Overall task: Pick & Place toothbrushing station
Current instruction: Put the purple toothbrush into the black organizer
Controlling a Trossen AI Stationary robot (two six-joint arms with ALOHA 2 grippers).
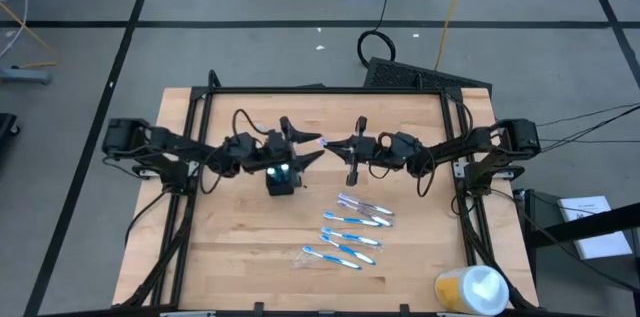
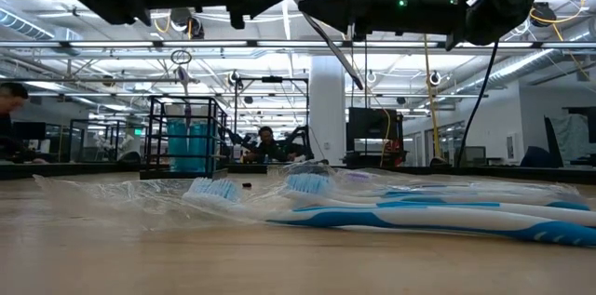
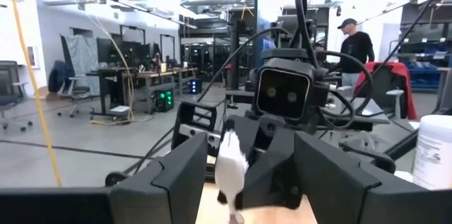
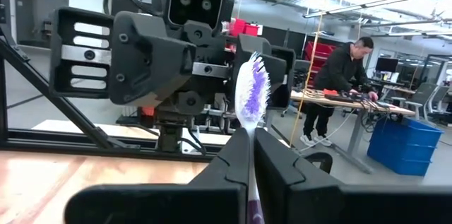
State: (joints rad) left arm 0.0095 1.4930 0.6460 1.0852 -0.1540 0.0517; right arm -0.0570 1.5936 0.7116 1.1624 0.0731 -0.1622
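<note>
Above the table's middle my right gripper (image 1: pixel 337 146) is shut on a toothbrush whose white-and-purple head (image 4: pixel 251 95) points at my left arm. My left gripper (image 1: pixel 305 145) faces it and is open. Its fingers (image 3: pixel 176 174) stand on either side of the brush head (image 3: pixel 229 162), and a gap shows between finger and head. The black mesh holder (image 1: pixel 281 180) stands on the table just below my left gripper, with blue tubes (image 2: pixel 187 144) inside. Several blue-and-white toothbrushes (image 1: pixel 350 229) in clear wrappers lie flat on the wood nearer the front edge. My right gripper pinches the toothbrush's neck (image 4: pixel 251 155), just below the head, between its two fingers. The brush slants across the fingers, its handle hanging down below them, and its head sticks out past their tips. The fingers point about level toward the table's left side. The brush is lifted clear of the table.
A yellow-and-white round container (image 1: pixel 471 290) lies at the front right corner. The black frame rails (image 1: pixel 190 197) run along both table sides. People are at benches in the room beyond. Bare wood shows at the front left.
</note>
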